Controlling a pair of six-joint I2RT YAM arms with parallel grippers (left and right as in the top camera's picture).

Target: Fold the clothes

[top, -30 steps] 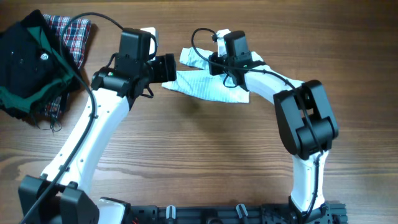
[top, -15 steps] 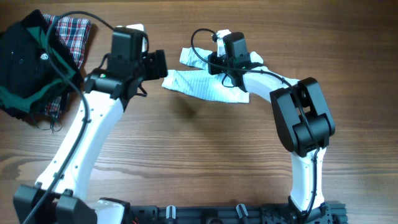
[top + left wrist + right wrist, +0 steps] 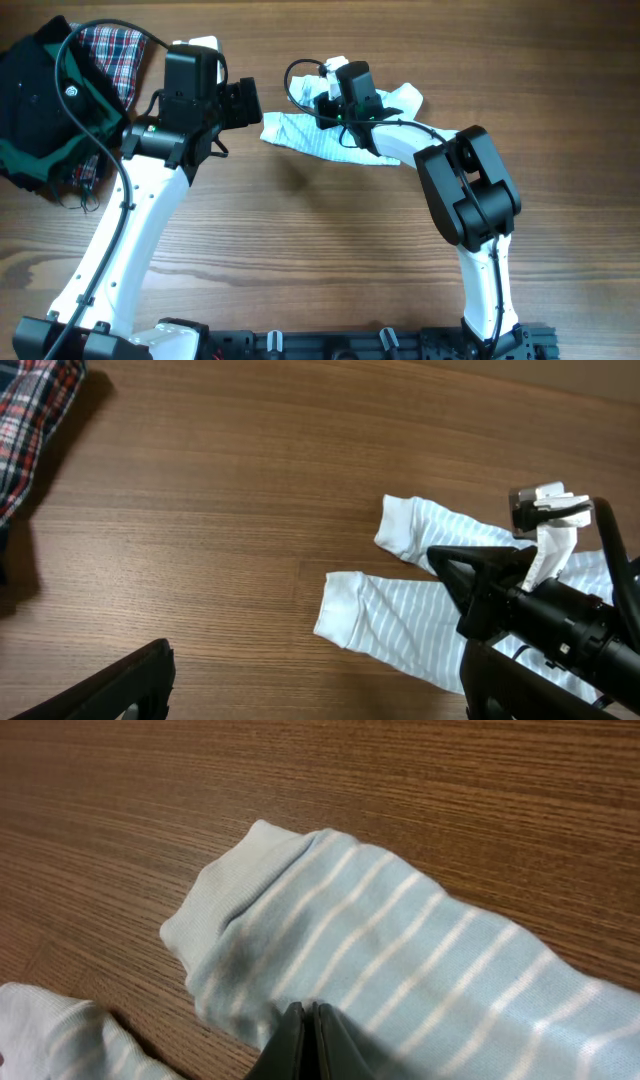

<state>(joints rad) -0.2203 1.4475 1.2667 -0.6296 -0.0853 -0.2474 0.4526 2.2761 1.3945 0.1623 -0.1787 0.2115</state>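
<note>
"Where's the thing it's meant to fold?"

"The striped garment (image 3: pixel 300 135) lies on the tabletop (image 3: pixel 320 260), well apart from the dark pile (image 3: pixel 40 90). The left gripper (image 3: pixel 250 100) hangs between the pile and the garment. Its jaws are wide apart and empty, well away from the two cuffs (image 3: pixel 400 530)."

"And the other one?"

"The right gripper (image 3: pixel 304 1038) is further from the pile. Its jaws are together with the tips down in the stripes, and it looks to me like a pinch of cloth."

"So how should it go?"

"I'd keep that pinch low and let the open jaws take both cuffs together. Then carry them over so the edges meet, without dragging the rest."

"Anything you can't make out?"

"I can't see whether cloth really sits between the closed tips. The garment's end furthest from the pile is under the right arm, and the plaid cloth (image 3: pixel 115 45) is half buried by the pile."
</note>
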